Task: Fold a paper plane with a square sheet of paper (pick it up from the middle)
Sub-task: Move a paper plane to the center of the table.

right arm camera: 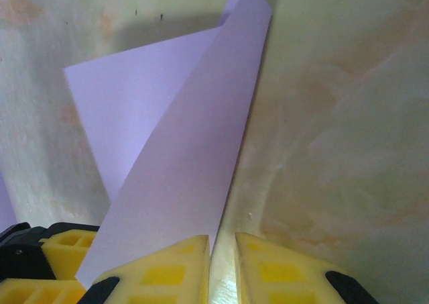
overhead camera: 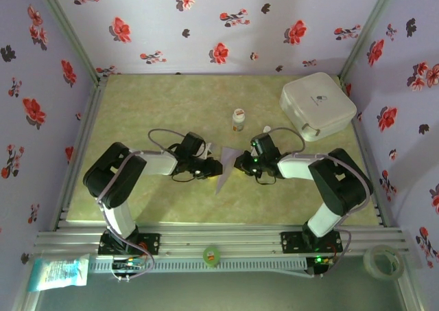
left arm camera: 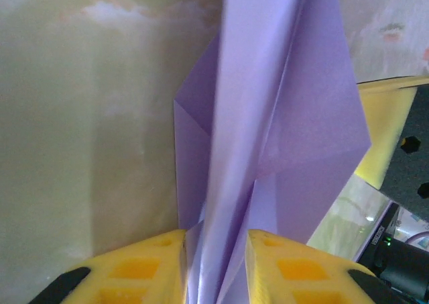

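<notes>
Right gripper (right arm camera: 222, 242): two yellow fingers (right arm camera: 167, 272) at the bottom edge, jaws nearly together with a thin slit of table between them; whether they pinch anything cannot be told. Paper (right arm camera: 181, 149): pale lilac, folded, one long flap slanting from upper right down to the finger on the view's left, over a wider pointed layer to its left, on the mottled green-yellow table (right arm camera: 342, 149). Left gripper's fingers (right arm camera: 67, 247): yellow with black parts, bottom-left corner, just beside the flap's lower end.
</notes>
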Motion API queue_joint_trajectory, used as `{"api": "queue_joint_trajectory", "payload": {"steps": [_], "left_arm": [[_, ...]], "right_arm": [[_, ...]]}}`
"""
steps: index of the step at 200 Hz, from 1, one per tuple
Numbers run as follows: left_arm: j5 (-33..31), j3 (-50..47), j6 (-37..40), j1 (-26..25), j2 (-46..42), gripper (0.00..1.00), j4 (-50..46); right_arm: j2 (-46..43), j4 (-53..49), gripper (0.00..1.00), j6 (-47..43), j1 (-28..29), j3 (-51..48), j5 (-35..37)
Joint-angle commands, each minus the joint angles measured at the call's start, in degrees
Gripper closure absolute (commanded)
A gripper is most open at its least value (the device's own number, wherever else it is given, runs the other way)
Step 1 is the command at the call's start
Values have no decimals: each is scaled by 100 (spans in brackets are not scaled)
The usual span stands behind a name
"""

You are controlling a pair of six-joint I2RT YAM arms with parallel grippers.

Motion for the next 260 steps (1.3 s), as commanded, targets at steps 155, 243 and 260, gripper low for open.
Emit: {"api": "queue_joint_trajectory", "payload": {"steps": [155, 243, 260], "left_arm": [[-2547, 64, 240, -155, -1450, 100, -1948], [-3781, 556, 555, -275, -1480, 100, -3554], [-3772, 570, 530, -300, -1396, 99, -3509]], "right_arm": [[-526, -429, 83, -170, 47, 90, 446], [-290, -216, 82, -51, 99, 249, 283], [-285, -196, 81, -46, 125, 271, 270]]}}
